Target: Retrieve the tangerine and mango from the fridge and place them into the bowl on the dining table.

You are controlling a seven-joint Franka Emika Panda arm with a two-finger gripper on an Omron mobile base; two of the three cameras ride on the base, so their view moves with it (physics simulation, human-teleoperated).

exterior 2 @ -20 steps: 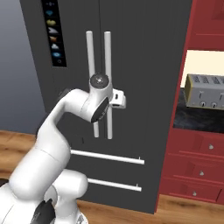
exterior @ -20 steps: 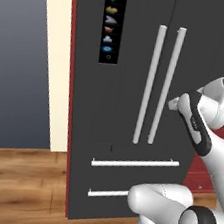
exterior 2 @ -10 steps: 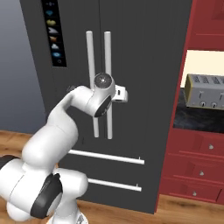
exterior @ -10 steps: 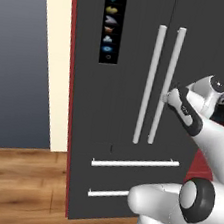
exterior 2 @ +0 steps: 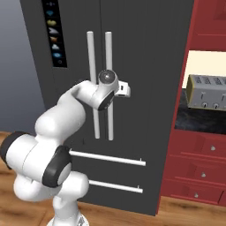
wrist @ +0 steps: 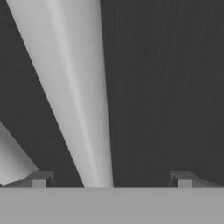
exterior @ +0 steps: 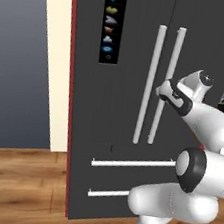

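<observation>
On the fridge [exterior: 123, 85], unreadable icon strip [exterior: 112, 23].

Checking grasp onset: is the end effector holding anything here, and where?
Nothing held. The end effector is open, one fridge bar handle between its fingertips.

I've brought the gripper [wrist: 111, 179] in from beside the fridge [exterior: 120, 100] doors right up to the right-hand bar handle [wrist: 74, 96]. My arm has folded forward and up; the handle now lies between the spread fingertips [wrist: 40, 178].
</observation>
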